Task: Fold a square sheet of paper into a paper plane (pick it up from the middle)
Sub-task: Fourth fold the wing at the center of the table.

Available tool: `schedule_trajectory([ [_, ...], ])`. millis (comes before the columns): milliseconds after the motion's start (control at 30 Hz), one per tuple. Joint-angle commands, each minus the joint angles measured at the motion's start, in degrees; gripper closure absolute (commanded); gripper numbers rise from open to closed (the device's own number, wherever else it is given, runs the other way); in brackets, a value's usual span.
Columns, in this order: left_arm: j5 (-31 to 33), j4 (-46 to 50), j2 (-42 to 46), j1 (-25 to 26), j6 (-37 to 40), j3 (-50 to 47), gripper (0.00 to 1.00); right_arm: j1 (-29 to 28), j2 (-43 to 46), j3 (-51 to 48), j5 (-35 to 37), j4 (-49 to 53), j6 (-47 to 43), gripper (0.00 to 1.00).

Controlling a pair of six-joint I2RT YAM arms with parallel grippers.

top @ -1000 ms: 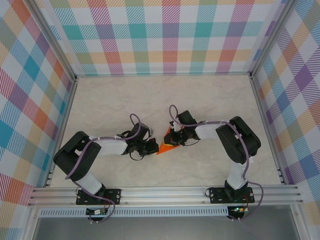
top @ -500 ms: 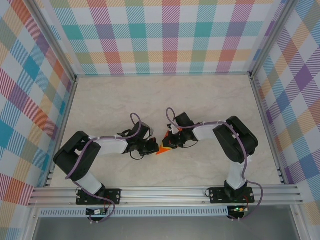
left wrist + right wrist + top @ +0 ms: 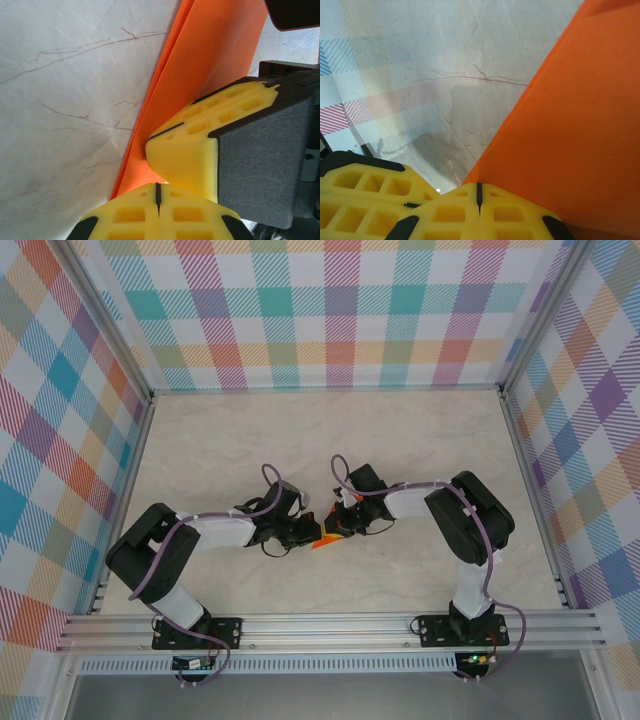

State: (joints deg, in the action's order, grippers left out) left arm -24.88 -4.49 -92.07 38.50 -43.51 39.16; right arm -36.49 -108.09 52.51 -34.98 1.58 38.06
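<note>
The square sheet of paper [image 3: 324, 539] is bright orange and lies folded into a small pointed wedge on the marble table top, mid-table. Its layered folded edge [image 3: 165, 75] shows in the left wrist view, and a broad flat face [image 3: 570, 125] in the right wrist view. My left gripper [image 3: 309, 532] [image 3: 158, 193] is shut, with its tips down on the paper's left edge. My right gripper [image 3: 338, 526] [image 3: 479, 193] is shut too, tips on the paper from the right. The two grippers nearly touch, and the right fingers [image 3: 200, 150] cross just ahead of the left tips. Most of the paper is hidden under them.
The pale marble table top [image 3: 420, 440] stretches around the arms. Checked walls [image 3: 330, 310] stand at the back and both sides, and an aluminium rail [image 3: 330, 625] runs along the near edge.
The right gripper has slid left toward the left gripper, and the left gripper has edged right. Less orange paper shows between and below them.
</note>
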Motion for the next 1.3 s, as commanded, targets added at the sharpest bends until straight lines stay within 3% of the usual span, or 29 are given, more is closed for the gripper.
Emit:
schedule_trajectory([
  [0,0.72,0.83,-0.6,0.26,0.42,-1.05,1.0,-0.41,-2.03,0.09,2.7,2.55,-1.69,1.0],
  [233,0.27,0.71,-3.23,0.28,0.26,-2.05,1.0,-0.34,-1.94,0.07,2.74,2.52,-2.18,1.0],
  [500,3.63,7.26,-2.69,0.26,0.99,-3.38,1.0,1.27,-1.12,0.62,5.81,3.47,-4.21,1.0],
  [967,4.4,9.49,-2.15,-0.01,0.11,-5.58,1.0,15.03,-0.04,2.18,10.03,3.76,-5.72,1.0],
  [1267,3.71,9.37,-2.07,-0.01,0.06,-5.06,1.0,20.61,-1.74,5.14,12.94,7.01,-4.89,1.0],
])
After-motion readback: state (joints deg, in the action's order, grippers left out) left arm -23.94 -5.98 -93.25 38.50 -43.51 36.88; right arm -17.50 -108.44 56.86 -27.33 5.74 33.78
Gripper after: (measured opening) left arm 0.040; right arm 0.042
